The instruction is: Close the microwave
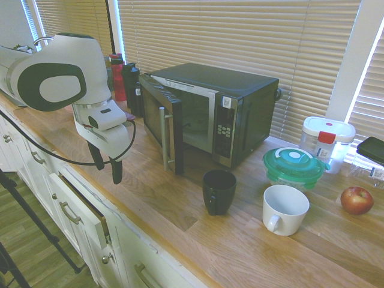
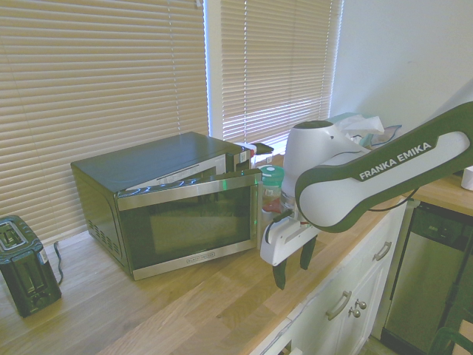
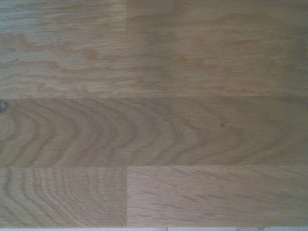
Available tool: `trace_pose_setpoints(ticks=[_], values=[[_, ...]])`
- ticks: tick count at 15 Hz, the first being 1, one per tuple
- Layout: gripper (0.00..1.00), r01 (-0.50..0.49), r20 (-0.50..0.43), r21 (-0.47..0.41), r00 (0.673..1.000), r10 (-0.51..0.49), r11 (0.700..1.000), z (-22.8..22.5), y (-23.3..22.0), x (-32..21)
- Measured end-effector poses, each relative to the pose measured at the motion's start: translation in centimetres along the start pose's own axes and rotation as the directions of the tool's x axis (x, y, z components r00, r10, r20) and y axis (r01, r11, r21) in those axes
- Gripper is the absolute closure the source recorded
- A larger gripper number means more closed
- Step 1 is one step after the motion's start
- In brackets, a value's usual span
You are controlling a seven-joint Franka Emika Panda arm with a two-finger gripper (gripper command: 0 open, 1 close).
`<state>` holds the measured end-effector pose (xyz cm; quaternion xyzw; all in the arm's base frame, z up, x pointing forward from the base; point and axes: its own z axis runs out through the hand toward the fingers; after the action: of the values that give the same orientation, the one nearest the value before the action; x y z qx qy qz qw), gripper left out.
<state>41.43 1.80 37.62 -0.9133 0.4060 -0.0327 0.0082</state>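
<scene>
Black boxy microwave with stainless-steel trim (image 1: 240,102) sat on light wooden table (image 1: 156,210), by blinds; dark glass door (image 2: 188,222) stood partly open, silver bar handle (image 1: 164,138) facing out. White-and-black arm's jaws (image 1: 107,173) hung near door's outer side, pointing down, fingers apart, seemingly holding nothing. Black mug (image 1: 219,192) and white mug (image 1: 285,210) stood near microwave. Wrist view showed mostly wood grain.

The microwave (image 1: 255,117) is showing black with silver trim. The counter (image 1: 174,240) is glowing honey-brown, its wavy grain running in darker streaks. One mug (image 1: 219,195) is looking black, another cup (image 1: 285,207) white, the apple (image 1: 356,200) blushing red, the bowl lid (image 1: 294,163) gleaming green.
</scene>
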Motion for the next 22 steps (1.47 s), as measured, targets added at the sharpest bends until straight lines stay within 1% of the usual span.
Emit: trace_pose_setpoints(ticks=[4,6,10,16,20,22], values=[[0.00,0.006,0.007,-0.017,1.000,-0.006,1.000,-0.3,-0.5,0.1],[0.00,0.024,0.000,-0.028,1.000,-0.024,0.999,-2.0,-1.9,-0.1],[0.00,0.062,-0.027,-0.055,0.998,-0.063,0.997,-6.1,-6.1,-0.9],[0.00,0.085,-0.024,-0.085,0.996,-0.088,0.993,-7.0,-11.4,3.0],[0.00,0.097,-0.048,-0.090,0.994,-0.101,0.991,-9.5,-14.1,5.2],[0.00,0.092,-0.055,-0.088,0.994,-0.097,0.992,-10.0,-14.9,6.7]])
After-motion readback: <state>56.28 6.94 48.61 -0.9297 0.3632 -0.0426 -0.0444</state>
